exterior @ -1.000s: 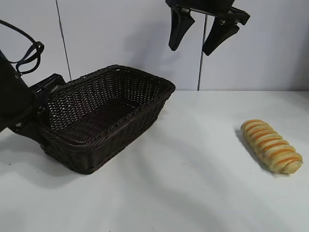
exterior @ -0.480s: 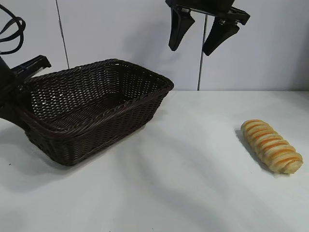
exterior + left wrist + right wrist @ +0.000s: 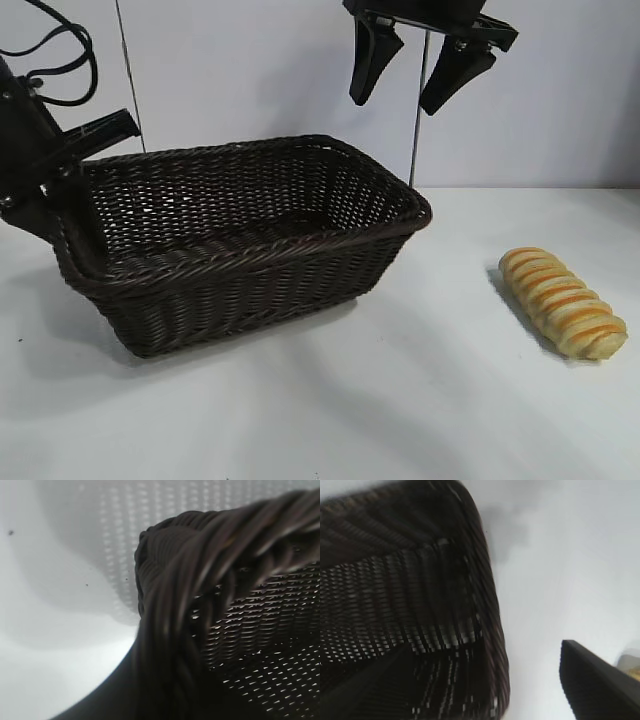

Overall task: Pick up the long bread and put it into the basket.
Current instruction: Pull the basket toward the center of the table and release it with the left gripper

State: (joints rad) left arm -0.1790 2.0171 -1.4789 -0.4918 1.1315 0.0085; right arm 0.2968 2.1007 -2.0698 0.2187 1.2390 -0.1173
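Observation:
The long bread [image 3: 563, 302] lies on the white table at the right, untouched; a bit of it shows at the edge of the right wrist view [image 3: 632, 663]. The dark woven basket [image 3: 250, 240] sits left of centre. My left gripper [image 3: 60, 195] is shut on the basket's left end; its braided rim [image 3: 200, 580] runs between the jaws in the left wrist view. My right gripper [image 3: 393, 105] hangs open and empty high above the basket's right end, well left of and above the bread. Its fingers [image 3: 595, 685] frame the basket's corner [image 3: 485, 610].
A white wall with vertical seams stands behind the table. Bare tabletop [image 3: 440, 400] lies between the basket and the bread and along the front.
The left gripper has risen and swung the basket round; its right end has moved right, toward the bread, and now lies under the right gripper. The right gripper and the bread have not moved.

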